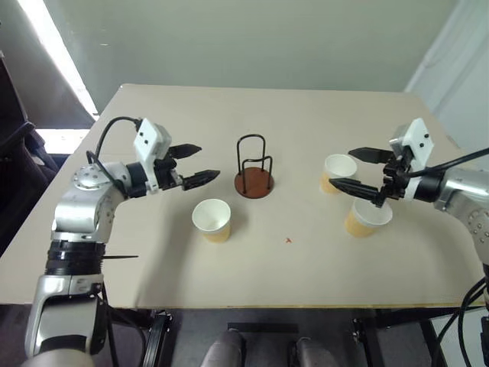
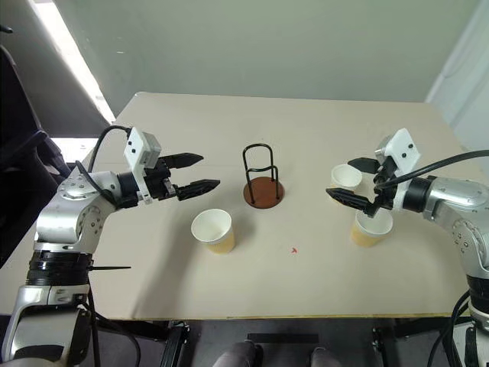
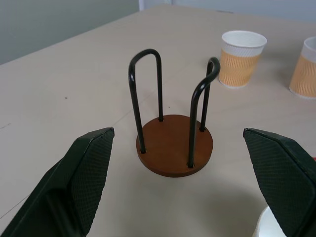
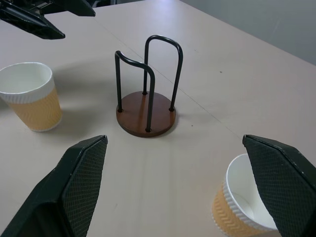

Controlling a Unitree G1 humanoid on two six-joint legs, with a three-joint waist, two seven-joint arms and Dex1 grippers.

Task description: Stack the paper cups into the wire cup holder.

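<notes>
- At the middle of the beige table [image 1: 306, 115], we are seeing the empty black-wire cup holder on its reddish-brown disc [image 1: 254, 177].
- We are holding the left gripper [image 1: 195, 164] and right gripper [image 1: 359, 170] spread, gripping nothing.
- We are judging stacking unstarted; three tan-orange paper cups [image 1: 212, 219] are standing apart, so next comes closing on one.

Your left arm reaches in from the left, elbow bent, wrist turned toward the middle. Its black two-fingered left gripper [image 1: 197, 164] points inward, roughly level, fingers spread wide with nothing between them. Your right arm mirrors it from the right side. The black two-fingered right gripper [image 1: 361, 170] also points inward, tipped slightly down, jaws wide apart and empty. Both grippers hang above the surface, well apart.
</notes>
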